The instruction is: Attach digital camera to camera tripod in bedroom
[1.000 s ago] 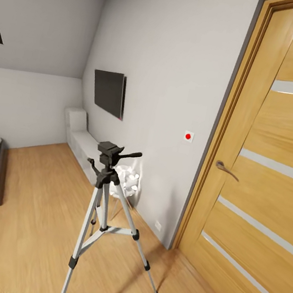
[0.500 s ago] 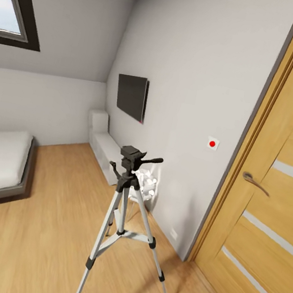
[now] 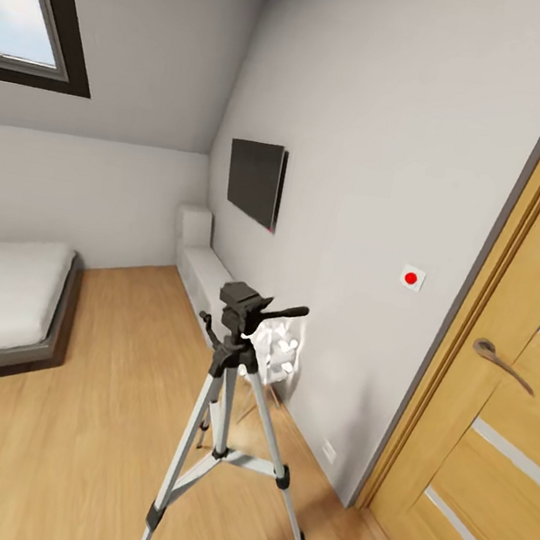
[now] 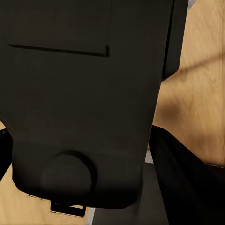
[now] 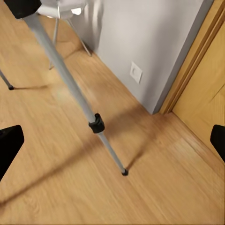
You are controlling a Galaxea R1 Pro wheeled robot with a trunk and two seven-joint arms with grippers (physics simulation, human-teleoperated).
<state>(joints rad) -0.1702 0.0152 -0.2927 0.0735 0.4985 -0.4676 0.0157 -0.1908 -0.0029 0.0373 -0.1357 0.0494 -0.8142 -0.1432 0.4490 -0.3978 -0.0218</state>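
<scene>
The left wrist view showed a black body with a round knob (image 4: pixel 65 176) close before the lens, probably the digital camera (image 4: pixel 79 103) held by the left gripper, though whether the jaws were clamped on it could not be told. The right gripper (image 5: pixel 115 145) stood wide apart, its dark fingertips (image 5: pixel 8 143) at the frame edges above the wood floor (image 5: pixel 56 187) and one tripod leg (image 5: pixel 70 86). The camera tripod (image 3: pixel 224 404) stood on the floor near the wall (image 3: pixel 381 192), beside the door (image 3: pixel 517 376). The camera looked rigid, smooth and likely fragile at the lens, so it was best held by its body; the tripod seemed light and easily tipped.
</scene>
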